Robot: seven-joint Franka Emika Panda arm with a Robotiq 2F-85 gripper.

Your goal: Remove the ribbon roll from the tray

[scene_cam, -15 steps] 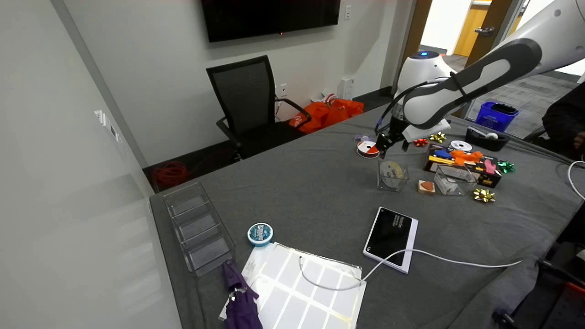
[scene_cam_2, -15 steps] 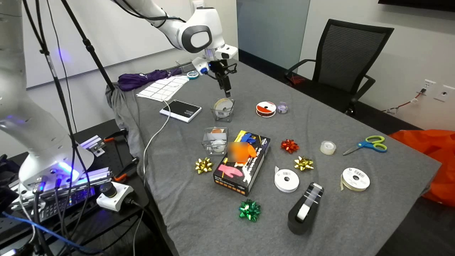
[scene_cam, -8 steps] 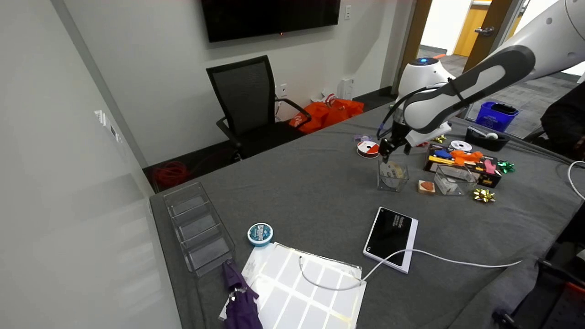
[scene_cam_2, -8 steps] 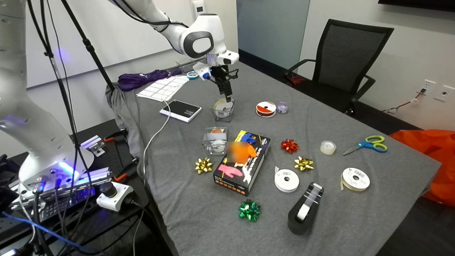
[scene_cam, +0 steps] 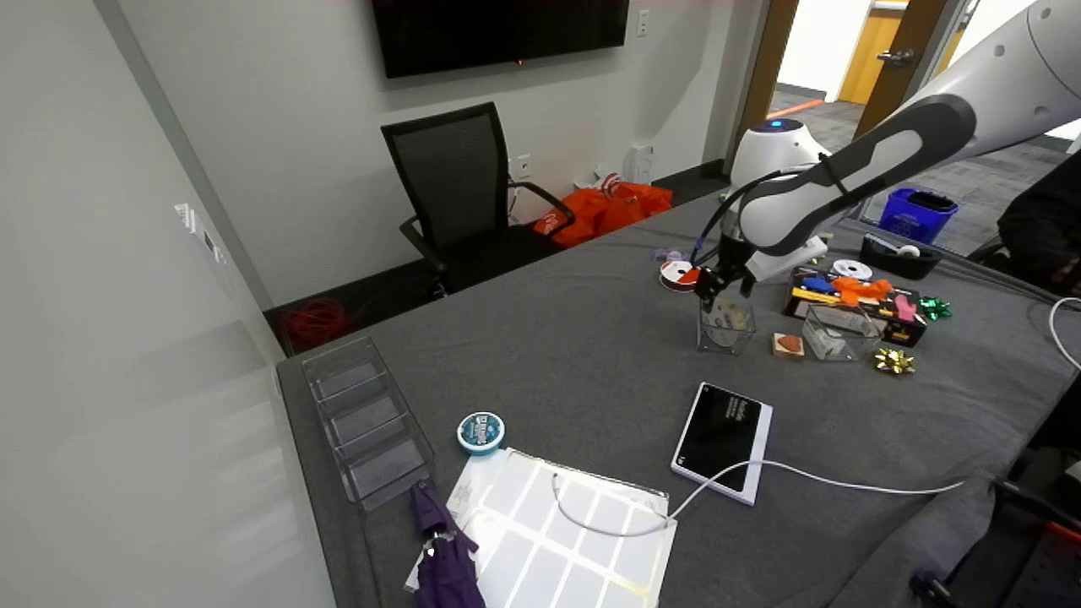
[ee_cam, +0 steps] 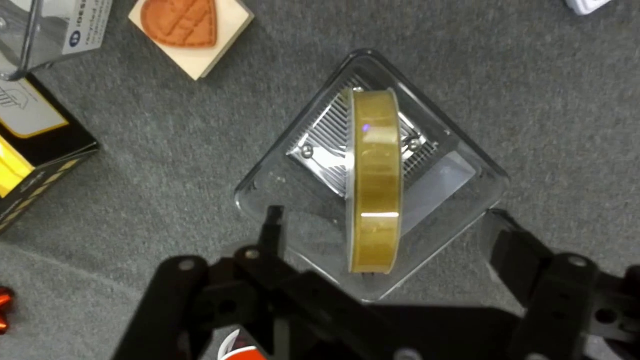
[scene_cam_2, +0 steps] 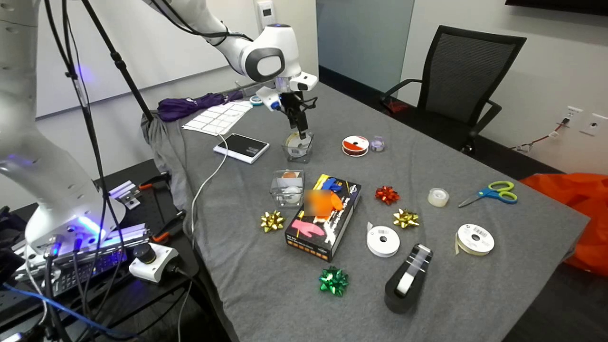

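Note:
The ribbon roll stands on edge inside the clear tray, whitish sides [scene_cam: 724, 325] [scene_cam_2: 296, 145] showing in both exterior views. In the wrist view its gold ribbon edge [ee_cam: 376, 175] runs corner to corner of the tray. The squarish see-through tray [scene_cam: 746, 329] [scene_cam_2: 304, 155] rests on the grey cloth; its rim [ee_cam: 440, 111] is whole in the wrist view except where the gripper covers the near edge. My black gripper [ee_cam: 387, 217] is open, one finger on each side of the roll, touching neither side. In both exterior views the fingertips [scene_cam: 726, 295] [scene_cam_2: 302, 133] are at the tray's top.
A heart stamp [scene_cam: 788, 345], a second clear container [scene_cam_2: 288, 189] and a glove box [scene_cam_2: 324, 216] stand beside the tray. A tablet [scene_cam: 723, 441] with a white cable lies nearby. A red-and-white spool [scene_cam_2: 355, 146] and a purple tape piece [scene_cam_2: 377, 144] are on the far side.
My gripper has come down from above the tray to its top, then shifted slightly sideways over the roll. The fingers stay apart. The roll and tray have not moved.

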